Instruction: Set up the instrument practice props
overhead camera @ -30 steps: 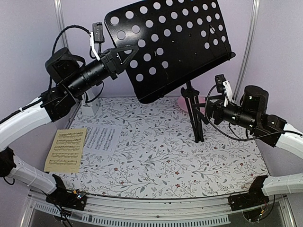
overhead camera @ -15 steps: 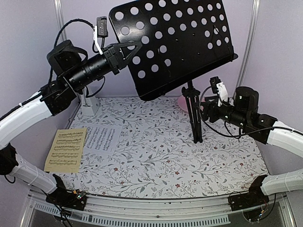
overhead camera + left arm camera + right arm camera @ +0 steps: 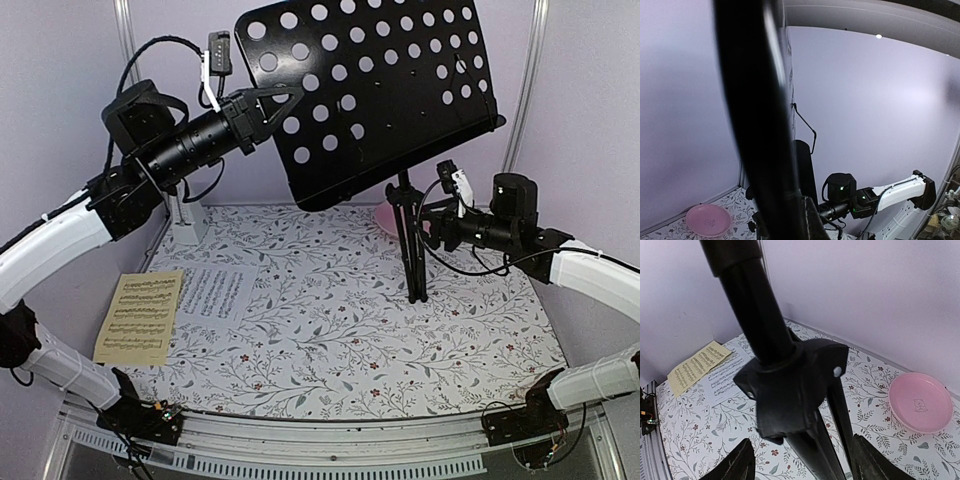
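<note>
Yellowish page [image 3: 140, 317] and white page [image 3: 217, 292] lie flat, side by side, at the bench's [image 3: 330, 340] left, neither on the stand yet. The left end effector [image 3: 290, 97] is clamped on the left edge of the music stand [image 3: 380, 90], whose black perforated desk is raised and tilted. The post stands back right, legs seemingly folded. The right end effector [image 3: 420, 228] straddles the post; I cannot tell if it grips. I judge setup early.
</note>
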Tool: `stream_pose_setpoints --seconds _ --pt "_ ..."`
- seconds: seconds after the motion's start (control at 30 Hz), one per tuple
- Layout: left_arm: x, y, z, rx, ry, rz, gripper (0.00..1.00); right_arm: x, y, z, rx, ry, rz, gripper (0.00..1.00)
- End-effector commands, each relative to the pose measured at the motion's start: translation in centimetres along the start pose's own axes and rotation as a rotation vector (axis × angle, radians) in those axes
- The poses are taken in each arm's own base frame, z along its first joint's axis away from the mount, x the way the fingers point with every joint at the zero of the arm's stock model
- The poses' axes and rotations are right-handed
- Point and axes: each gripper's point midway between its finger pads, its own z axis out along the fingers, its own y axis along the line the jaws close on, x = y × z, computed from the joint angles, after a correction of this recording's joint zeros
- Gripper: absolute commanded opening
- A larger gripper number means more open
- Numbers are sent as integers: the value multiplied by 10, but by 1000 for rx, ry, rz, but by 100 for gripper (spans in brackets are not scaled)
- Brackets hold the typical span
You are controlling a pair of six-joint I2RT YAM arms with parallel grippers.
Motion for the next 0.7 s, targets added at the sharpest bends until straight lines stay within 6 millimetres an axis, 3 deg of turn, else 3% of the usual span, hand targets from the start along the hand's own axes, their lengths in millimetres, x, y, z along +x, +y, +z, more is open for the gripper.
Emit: stream_pose_setpoints --seconds 0.0,0.2,0.37,0.53,0.67 --pt "-101 -33 -18 85 -306 112 0 -29 14 -2 -77 -68 -68 65" --pt "-98 -32 -11 96 -296 110 0 -43 5 8 -41 -71 -89 55" --pt "-101 -33 -11 95 -302 111 0 -42 -2 11 -10 -63 -105 48" --pt "-99 -32 -6 104 -293 105 0 -38 -4 13 2 -56 -114 27" --pt "-101 -33 -5 109 -298 107 0 -41 -3 11 -1 -62 -120 23"
